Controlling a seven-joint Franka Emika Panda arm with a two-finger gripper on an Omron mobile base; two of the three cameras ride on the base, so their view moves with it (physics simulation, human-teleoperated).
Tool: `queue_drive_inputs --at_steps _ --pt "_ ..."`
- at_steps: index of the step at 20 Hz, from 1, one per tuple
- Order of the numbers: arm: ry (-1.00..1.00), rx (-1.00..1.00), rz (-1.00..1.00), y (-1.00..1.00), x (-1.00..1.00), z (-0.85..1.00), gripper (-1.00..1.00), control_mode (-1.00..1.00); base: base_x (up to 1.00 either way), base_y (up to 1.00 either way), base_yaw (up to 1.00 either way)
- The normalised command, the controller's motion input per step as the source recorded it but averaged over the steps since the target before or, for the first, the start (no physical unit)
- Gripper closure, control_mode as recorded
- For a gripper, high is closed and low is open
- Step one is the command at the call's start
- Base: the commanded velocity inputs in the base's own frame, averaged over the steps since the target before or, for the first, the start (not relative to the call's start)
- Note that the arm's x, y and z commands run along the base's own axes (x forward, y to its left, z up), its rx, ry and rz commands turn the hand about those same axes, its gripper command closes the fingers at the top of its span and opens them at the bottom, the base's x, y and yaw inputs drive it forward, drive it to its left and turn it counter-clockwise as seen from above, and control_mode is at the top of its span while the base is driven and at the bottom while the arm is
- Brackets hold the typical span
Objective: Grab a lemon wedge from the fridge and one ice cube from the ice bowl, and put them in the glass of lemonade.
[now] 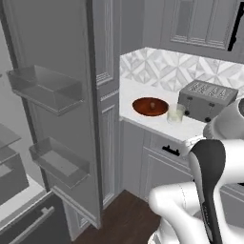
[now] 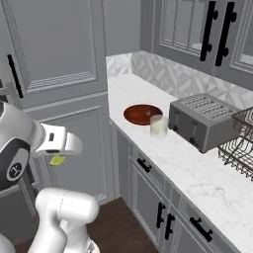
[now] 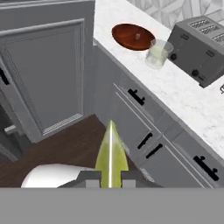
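Observation:
My gripper (image 3: 110, 176) is shut on the lemon wedge (image 3: 110, 156), a thin yellow-green sliver standing up between the fingertips. In the right base view the wedge (image 2: 57, 160) hangs under the hand at the left, well short of the counter. The fridge door (image 1: 52, 95) stands open at the left, with clear shelves on its inner side. On the white counter sits the reddish-brown ice bowl (image 1: 150, 106) (image 2: 142, 114) (image 3: 132, 36) with a small pale ice cube (image 3: 137, 36) in it. The glass of lemonade (image 1: 175, 114) (image 2: 158, 125) (image 3: 157, 54) stands just beside the bowl.
A grey toaster (image 1: 207, 99) (image 2: 205, 120) stands close behind the glass. A dark wire dish rack (image 2: 239, 138) sits at the counter's right end. Grey cabinets with black handles (image 3: 136, 97) run below the counter, over a dark wood floor (image 3: 65, 146).

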Motion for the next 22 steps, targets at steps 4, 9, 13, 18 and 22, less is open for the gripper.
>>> queue_drive_inputs --at_steps 4,9,13,18,22 --pt "0.00 0.00 0.00 0.00 0.00 0.00 1.00 1.00 0.53 -0.52 -0.26" --pt "0.00 0.00 0.00 0.00 0.00 0.00 1.00 1.00 0.75 -0.06 -0.25" --pt "0.00 0.00 0.00 0.00 0.00 0.00 1.00 1.00 0.94 0.00 -0.09" --pt "0.00 0.00 0.00 0.00 0.00 0.00 1.00 1.00 0.18 0.00 -0.03" --pt "0.00 0.00 0.00 0.00 0.00 0.00 1.00 1.00 0.02 0.00 0.00"
